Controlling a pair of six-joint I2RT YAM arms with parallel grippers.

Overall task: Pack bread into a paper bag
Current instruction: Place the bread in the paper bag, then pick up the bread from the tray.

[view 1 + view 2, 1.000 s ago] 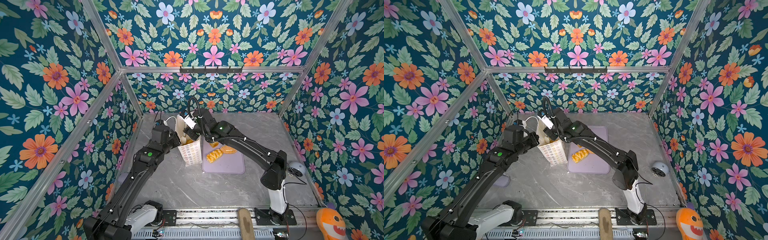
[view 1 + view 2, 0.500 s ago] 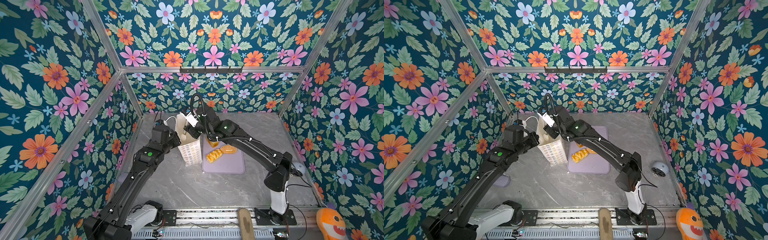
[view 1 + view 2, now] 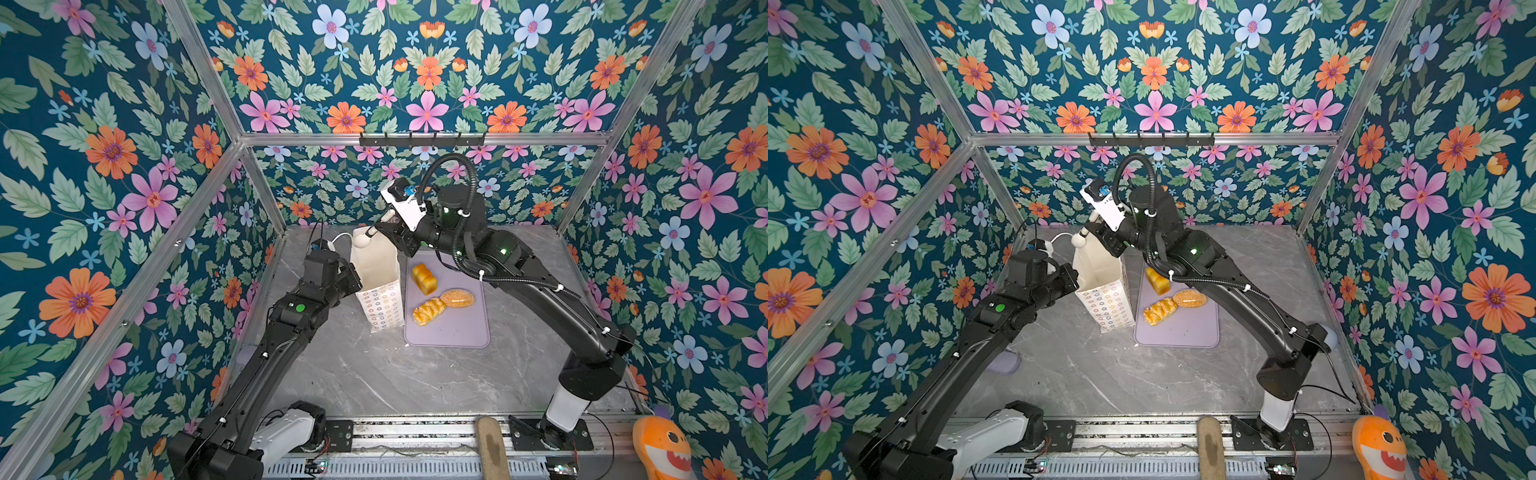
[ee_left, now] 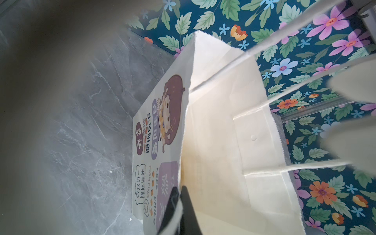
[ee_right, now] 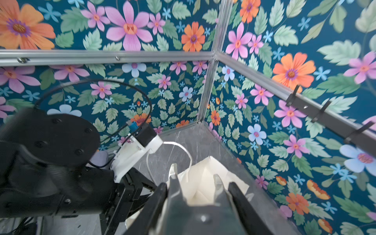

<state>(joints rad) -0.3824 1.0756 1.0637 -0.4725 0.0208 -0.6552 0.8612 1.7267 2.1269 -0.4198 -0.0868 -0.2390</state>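
White paper bag stands upright on the grey table at nine o'clock of the lilac mat bearing the blocky loaf, seeded roll and braided roll, its nine o'clock rim pinched tight by the left gripper, while the right gripper hovers over its twelve o'clock edge, jaws partly parted around a pair of tongs.

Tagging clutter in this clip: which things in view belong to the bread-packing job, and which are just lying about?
Job: paper bag, tongs, blocky loaf, braided roll, seeded oval roll, lilac mat under the bread.
Lying about: orange shark plush, wooden handle, hook rail.
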